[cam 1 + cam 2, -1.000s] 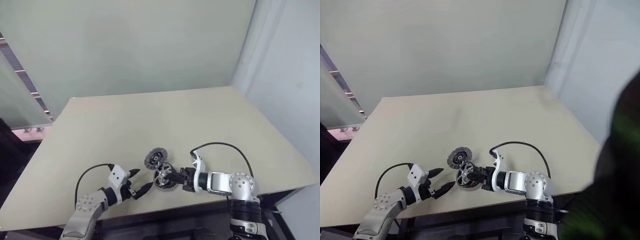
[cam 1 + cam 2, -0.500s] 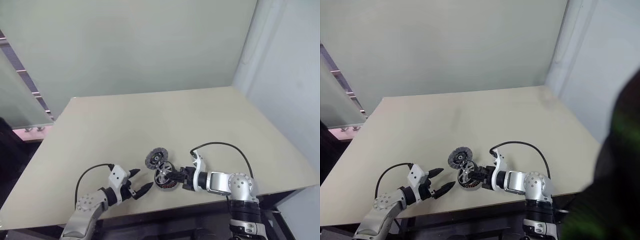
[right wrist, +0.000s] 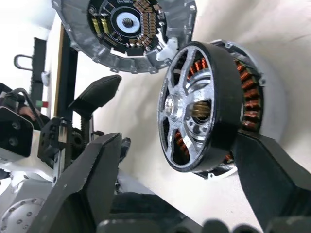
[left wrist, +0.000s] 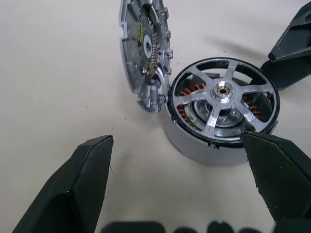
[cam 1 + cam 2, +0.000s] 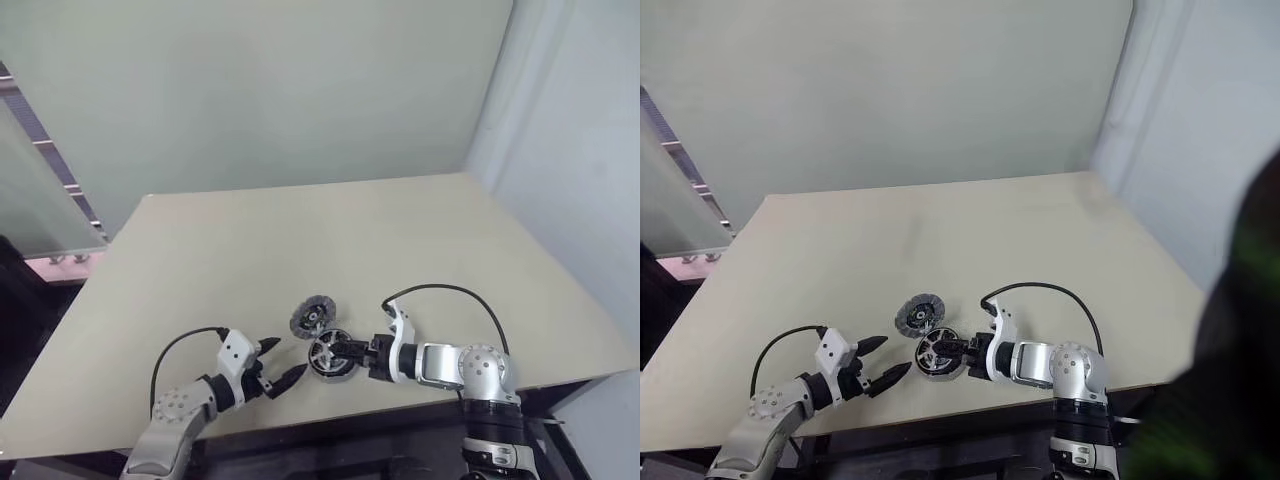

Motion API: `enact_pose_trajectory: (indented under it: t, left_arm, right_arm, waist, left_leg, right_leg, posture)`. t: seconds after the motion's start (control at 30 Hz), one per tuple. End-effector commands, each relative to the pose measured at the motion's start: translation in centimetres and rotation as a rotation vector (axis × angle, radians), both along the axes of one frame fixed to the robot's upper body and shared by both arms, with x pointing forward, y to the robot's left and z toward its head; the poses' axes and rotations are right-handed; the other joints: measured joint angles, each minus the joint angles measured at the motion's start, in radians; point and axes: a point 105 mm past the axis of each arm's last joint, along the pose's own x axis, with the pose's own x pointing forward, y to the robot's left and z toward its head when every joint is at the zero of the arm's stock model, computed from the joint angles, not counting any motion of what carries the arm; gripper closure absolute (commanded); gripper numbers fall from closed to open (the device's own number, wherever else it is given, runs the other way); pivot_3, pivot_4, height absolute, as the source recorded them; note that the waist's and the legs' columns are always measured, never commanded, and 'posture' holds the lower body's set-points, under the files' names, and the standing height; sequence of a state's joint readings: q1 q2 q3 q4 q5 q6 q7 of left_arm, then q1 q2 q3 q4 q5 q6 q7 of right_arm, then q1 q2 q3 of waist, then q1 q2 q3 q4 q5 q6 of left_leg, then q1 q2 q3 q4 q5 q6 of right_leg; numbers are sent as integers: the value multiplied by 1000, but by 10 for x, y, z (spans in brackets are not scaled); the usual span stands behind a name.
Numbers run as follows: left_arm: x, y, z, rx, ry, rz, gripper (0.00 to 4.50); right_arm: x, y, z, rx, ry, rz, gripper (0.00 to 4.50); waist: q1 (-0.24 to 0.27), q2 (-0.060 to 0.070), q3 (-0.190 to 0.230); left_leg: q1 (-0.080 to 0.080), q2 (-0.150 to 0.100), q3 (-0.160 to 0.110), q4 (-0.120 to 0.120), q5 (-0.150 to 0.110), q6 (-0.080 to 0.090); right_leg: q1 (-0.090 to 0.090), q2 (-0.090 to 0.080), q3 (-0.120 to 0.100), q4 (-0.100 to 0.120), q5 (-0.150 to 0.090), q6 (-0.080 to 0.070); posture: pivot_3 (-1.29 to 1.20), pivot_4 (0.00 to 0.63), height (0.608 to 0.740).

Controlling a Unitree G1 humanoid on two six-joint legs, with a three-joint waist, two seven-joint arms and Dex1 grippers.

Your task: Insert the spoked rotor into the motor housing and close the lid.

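So the spoked rotor [image 4: 221, 104] is sitting on the beige table [image 5: 330, 240] near the front edge, spoke face up, with copper windings peeking through the gaps between the silver spokes and a pale grey cup around its lower part. Right beside it, touching or as good as touching at the rim, is the lid, the flat grey disc with the ribbed edge. From the left wrist camera it looks tipped up against the rotor, but from the head camera I can't really tell how much it leans. The right gripper [image 5: 345, 352] is right at the rotor with its fingers spread either side of it, one black finger [image 3: 272, 179] close to the rim; not clear whether it actually touches. The left gripper [image 5: 282, 362] hangs a little way off to the left, fingers spread wide, nothing between them, pointed toward the two discs.
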State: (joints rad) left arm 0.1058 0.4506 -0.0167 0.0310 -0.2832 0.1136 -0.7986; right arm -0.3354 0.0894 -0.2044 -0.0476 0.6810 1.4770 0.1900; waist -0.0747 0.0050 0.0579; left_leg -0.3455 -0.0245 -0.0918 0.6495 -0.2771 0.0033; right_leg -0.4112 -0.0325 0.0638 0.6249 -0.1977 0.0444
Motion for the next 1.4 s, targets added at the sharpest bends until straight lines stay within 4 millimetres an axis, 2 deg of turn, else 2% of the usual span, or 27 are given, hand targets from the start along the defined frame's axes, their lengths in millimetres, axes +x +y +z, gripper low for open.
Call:
enact_pose_trajectory:
  t: [0.03,0.23,0.33,0.37,0.43,0.53,0.73,0.9,1.03,1.1,1.2,1.3,1.4]
  left_arm:
    - [4,-3,9,-2,-49,-12,0]
    - [5,-4,9,-7,-49,-13,0]
    - [5,-4,9,-8,-50,-11,0]
    - [6,-4,9,-8,-50,-9,0]
    - [7,-3,9,-7,-52,-6,0]
    - [9,-2,10,-7,-55,-1,0]
    - [10,0,12,-1,-60,-3,0]
    - [9,3,15,5,-66,-2,0]
    - [7,3,15,7,-68,0,0]
    - [7,3,15,8,-67,0,0]
    - [6,3,16,8,-66,0,0]
    - [6,3,15,10,-63,0,0]
    - [6,4,15,11,-59,1,0]
  right_arm:
    - [4,-4,17,-11,-82,9,641]
    - [7,-19,30,-108,-184,24,641]
    - [12,-24,36,-180,-297,37,641]
    - [14,-22,40,-178,-358,43,808]
    - [16,-17,42,-229,-476,73,1242]
    - [19,-8,32,-365,-661,160,2282]
    - [27,19,11,-456,-856,246,4419]
    - [32,30,-12,-480,-846,244,4469]
    - [21,27,-46,-541,-775,312,4469]
    - [17,28,-49,-532,-774,321,4469]
    - [20,30,-31,-474,-809,285,4469]
    - [24,32,-4,-425,-883,272,4469]
    - [18,34,21,-390,-948,361,4469]
  waist:
    - [0,0,0]
    - [0,0,0]
    - [0,0,0]
    - [0,0,0]
    - [0,0,0]
    - [0,0,0]
    - [0,-2,0]
    - [2,-3,0]
    - [3,-3,-1]
    - [3,-4,-2]
    - [3,-4,-4]
    - [3,-4,-4]
    - [4,-4,-4]
  left_leg:
    - [0,0,0,0,0,0]
    - [-1,0,0,-1,0,0]
    - [-1,0,0,-1,0,0]
    - [-1,0,0,0,0,0]
    - [-1,0,0,0,0,0]
    - [-1,0,1,0,0,0]
    - [0,1,1,0,0,0]
    - [-1,0,0,2,0,0]
    - [1,0,0,2,0,0]
    - [3,0,0,1,0,0]
    - [4,1,0,1,0,0]
    - [3,0,0,1,0,0]
    - [2,0,0,2,0,0]
  right_leg:
    - [0,0,0,0,0,0]
    - [-1,0,0,0,0,0]
    - [-1,0,0,0,0,0]
    - [-1,0,0,0,0,0]
    - [-1,0,0,0,0,0]
    - [-1,0,0,-1,0,0]
    - [-1,0,0,0,0,0]
    - [0,0,0,0,0,0]
    - [1,0,0,0,0,0]
    - [3,0,0,0,0,0]
    - [3,0,0,1,0,0]
    - [3,0,0,1,0,0]
    - [2,0,0,1,0,0]
  posture:
    - [0,0,740]
    - [0,0,740]
    - [0,0,740]
    - [0,0,740]
    - [0,0,740]
    - [0,0,740]
    - [0,0,740]
    - [0,0,740]
    - [0,0,740]
    - [0,0,740]
    - [0,0,740]
    - [0,0,740]
    - [0,0,740]
